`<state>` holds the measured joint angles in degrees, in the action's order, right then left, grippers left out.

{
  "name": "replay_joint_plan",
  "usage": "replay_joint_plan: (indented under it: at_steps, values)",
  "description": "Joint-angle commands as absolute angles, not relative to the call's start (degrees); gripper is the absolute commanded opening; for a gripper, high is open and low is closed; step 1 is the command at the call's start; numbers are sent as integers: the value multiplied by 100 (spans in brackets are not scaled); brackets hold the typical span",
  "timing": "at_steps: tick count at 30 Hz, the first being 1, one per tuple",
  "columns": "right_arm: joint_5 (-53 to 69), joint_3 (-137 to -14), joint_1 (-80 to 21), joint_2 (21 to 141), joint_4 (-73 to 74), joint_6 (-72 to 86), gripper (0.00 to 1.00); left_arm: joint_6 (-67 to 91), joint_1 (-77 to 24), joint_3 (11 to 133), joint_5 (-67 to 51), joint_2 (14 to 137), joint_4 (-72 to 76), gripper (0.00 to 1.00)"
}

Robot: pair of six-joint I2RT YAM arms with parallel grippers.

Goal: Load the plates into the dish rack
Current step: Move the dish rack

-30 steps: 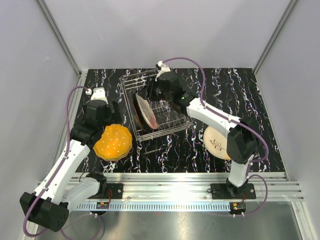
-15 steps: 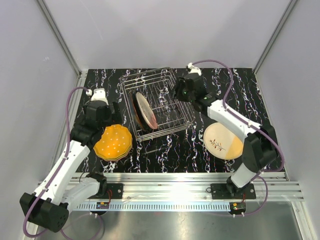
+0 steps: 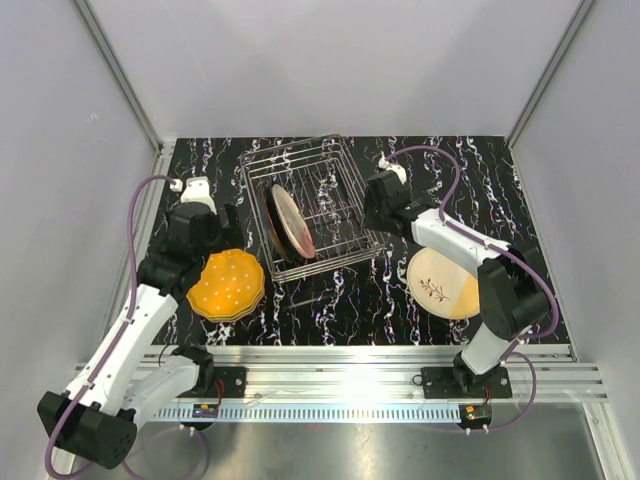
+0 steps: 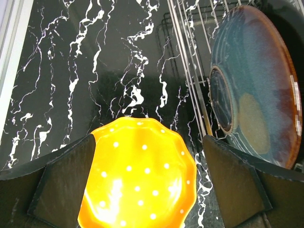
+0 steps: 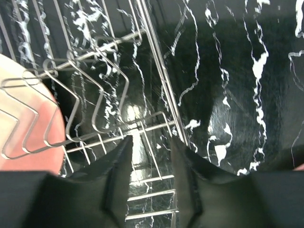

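The desk (image 3: pixel 330 300) has a black top with white veins, like marble. Three things lie directly on it. The wire dish rack (image 3: pixel 340 215) stands in the middle, toward the far edge. An orange plate (image 3: pixel 227 285) with white dots and a wavy rim lies flat to the left, just beside the near left corner of the rack. A cream plate (image 3: pixel 440 285) with a small plant drawing lies flat to the right, near the rack but apart from it.

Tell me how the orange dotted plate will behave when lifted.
The orange plate looks glossy, with bright glare, so probably slippery. It lies flat, leaving little rim to catch. Its scalloped edge should keep it from rolling.
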<state>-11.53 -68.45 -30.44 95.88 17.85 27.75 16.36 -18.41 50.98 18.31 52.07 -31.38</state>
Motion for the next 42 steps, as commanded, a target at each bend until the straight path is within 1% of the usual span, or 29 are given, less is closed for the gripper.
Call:
replay_joint_plan:
  at_steps: [1, 2, 3, 5, 8, 9, 11, 12, 16, 20, 22, 24, 27, 29, 31, 33, 35, 36, 37, 39, 41, 42]
  values:
    - [-1459, -6838, -3041, 9624, 2003, 2961, 42, 1626, -1811, 5115, 1670, 5027, -2883, 99]
    - [-1494, -6829, -3041, 9598, 2039, 3040, 34, 1635, -1811, 5107, 1635, 4993, -2892, 99]
    - [-1546, -6812, -3041, 9589, 2117, 3093, 30, 1635, -1811, 5115, 1617, 4975, -2892, 99]
    - [-1634, -6812, -3041, 9536, 2214, 3207, 29, 1644, -1811, 5106, 1582, 4922, -2892, 99]
    - [-1452, -6698, -3050, 9300, 2101, 3138, 35, 1652, -1819, 5089, 1538, 4826, -2883, 99]
    - [-1407, -6584, -3059, 9186, 1918, 3103, 36, 1652, -1819, 5071, 1529, 4799, -2892, 99]
    - [-1345, -6539, -3059, 8808, 1811, 2972, 39, 1661, -1819, 5054, 1494, 4711, -2874, 99]
    - [-1336, -6600, -3059, 8694, 1837, 2910, 46, 1661, -1819, 5028, 1494, 4694, -2874, 99]
    - [-1686, -6829, -3059, 8324, 2065, 2445, 55, 1661, -1819, 5010, 1494, 4597, -2892, 99]
    - [-2371, -6995, -3050, 8542, 2390, 2372, 60, 1652, -1819, 4983, 1555, 4491, -2900, 99]
    - [-2426, -7118, -3041, 8944, 2715, 2443, 63, 1652, -1819, 4975, 1564, 4465, -2900, 99]
    - [-2496, -7277, -3041, 9210, 2943, 2487, 62, 1643, -1819, 4966, 1573, 4447, -2892, 99]
    - [-2365, -7190, -3041, 9501, 2813, 2575, 63, 1644, -1819, 4966, 1565, 4430, -2892, 99]
    - [-2303, -7128, -3041, 9615, 2751, 2654, 61, 1644, -1819, 4966, 1547, 4430, -2900, 99]
    - [-2268, -7119, -3050, 9711, 2786, 2768, 58, 1644, -1819, 4966, 1538, 4421, -2900, 99]
    - [-2206, -7040, -3041, 9729, 2786, 2839, 49, 1644, -1828, 4966, 1521, 4412, -2892, 99]
    - [-2119, -6874, -3041, 9642, 2734, 3023, 38, 1644, -1828, 4966, 1503, 4386, -2892, 99]
    - [-2083, -6812, -3041, 9581, 2646, 3093, 30, 1644, -1828, 4975, 1503, 4386, -2892, 99]
    - [-2048, -6725, -3041, 9458, 2585, 3259, 25, 1644, -1828, 4966, 1494, 4377, -2892, 99]
    - [-1960, -6522, -3041, 9361, 2514, 3409, 18, 1644, -1828, 4966, 1477, 4368, -2892, 99]
    - [-1977, -6425, -3050, 9264, 2627, 3585, 14, 1644, -1828, 4966, 1468, 4342, -2892, 99]
    - [-2004, -6399, -3041, 9177, 2689, 3699, 10, 1652, -1828, 4957, 1459, 4342, -2892, 99]
